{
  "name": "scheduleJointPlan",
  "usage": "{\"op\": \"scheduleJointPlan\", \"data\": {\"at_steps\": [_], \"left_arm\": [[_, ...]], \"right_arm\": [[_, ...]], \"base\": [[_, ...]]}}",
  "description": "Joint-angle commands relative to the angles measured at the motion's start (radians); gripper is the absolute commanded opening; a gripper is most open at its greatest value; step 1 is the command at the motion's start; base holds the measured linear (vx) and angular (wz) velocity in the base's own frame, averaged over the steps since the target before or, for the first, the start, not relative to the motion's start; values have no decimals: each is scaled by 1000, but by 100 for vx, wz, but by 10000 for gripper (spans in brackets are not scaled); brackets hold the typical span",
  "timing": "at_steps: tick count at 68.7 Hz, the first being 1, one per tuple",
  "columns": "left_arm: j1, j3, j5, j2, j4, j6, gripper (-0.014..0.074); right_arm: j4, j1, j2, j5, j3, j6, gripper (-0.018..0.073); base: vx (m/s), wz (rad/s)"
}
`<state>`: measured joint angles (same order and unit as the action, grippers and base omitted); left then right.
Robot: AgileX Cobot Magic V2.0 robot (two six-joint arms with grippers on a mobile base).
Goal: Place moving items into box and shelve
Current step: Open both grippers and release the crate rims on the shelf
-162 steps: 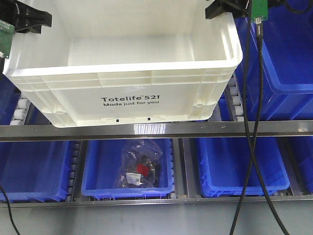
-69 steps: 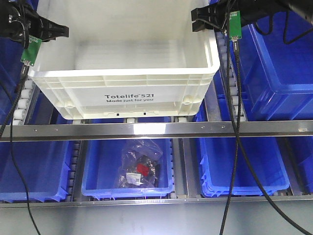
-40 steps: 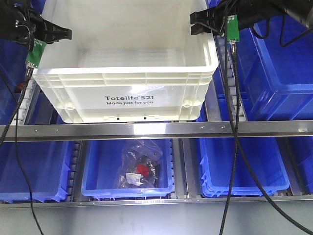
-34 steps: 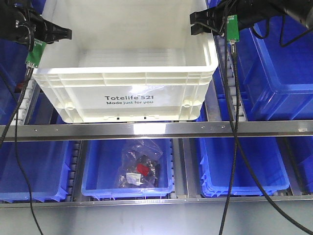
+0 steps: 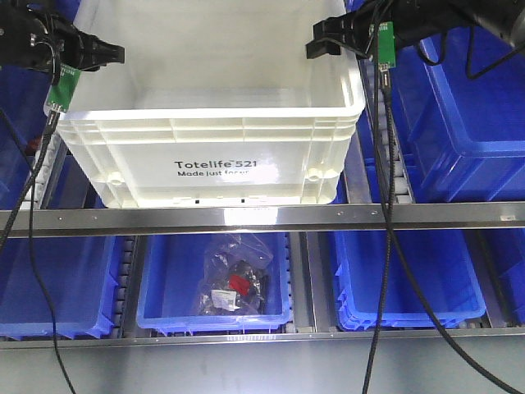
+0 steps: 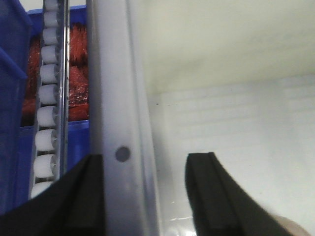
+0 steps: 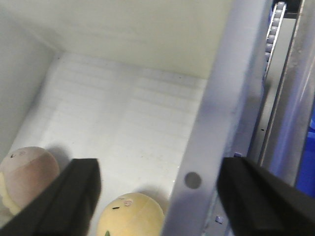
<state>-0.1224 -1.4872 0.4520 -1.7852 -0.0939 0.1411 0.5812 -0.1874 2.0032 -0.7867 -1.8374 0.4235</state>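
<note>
Left hand (image 5: 105, 54) at the upper-left corner of the box (image 5: 213, 148). Left wrist view: its two black fingers (image 6: 211, 196) straddle the box's thick left rim with a clear gap on the inner side, not clamped on it; one finger outside, one inside.

White roller track (image 6: 47, 118) runs just beside the box's left wall.

The box sits on the upper shelf level, printed front wall facing out, above the steel shelf rail (image 5: 262, 217).

Inside the box, right wrist view: mauve-brown plush (image 7: 27, 169) against the left wall, yellow-orange plush (image 7: 130, 214) near the right wall, the two apart on the white floor.

Below the rail, a blue bin (image 5: 215, 283) holds a clear plastic bag (image 5: 234, 275) of dark parts.

Right hand (image 5: 328, 38) at the box's upper-right corner. Its fingers (image 7: 256, 201) are spread wide astride the right rim, gripping nothing. More blue bins (image 5: 467, 107) stand to the right.
</note>
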Motion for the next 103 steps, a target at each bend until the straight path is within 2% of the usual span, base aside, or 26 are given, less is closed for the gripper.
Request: {"op": "scheduleJointPlan", "data": {"at_steps": [1,15,34,42,63,85,94,103], "left_arm": [[-17,-44,-131,59,21,3,531],[-17,-46,-151,62,21,3,546],[-8,-46,-168,115,-1,3,545],[7,-46,-179,145,-1,3,545],[9,-46,-151,190,3,3,545],[6,-44,9,207,32,4,499],[6,31,-37,250,57,3,454],[6,160,-105,327,55,3,408]], "right_arm": [[111,-17,-79,74,-49,33,654],[108,-16,-83,141,-49,83,658],[77,-16,-111,176,-50,185,614],[52,-16,-125,197,-50,185,596],[70,-16,-165,195,-49,172,592],[96,-16,-179,71,-49,175,592],[104,-17,-200,42,-12,211,592],[160,-16,-264,145,120,248,592]], "base": [[0,0],[0,0],[0,0],[0,0],[0,0],[0,0],[0,0],[0,0]]}}
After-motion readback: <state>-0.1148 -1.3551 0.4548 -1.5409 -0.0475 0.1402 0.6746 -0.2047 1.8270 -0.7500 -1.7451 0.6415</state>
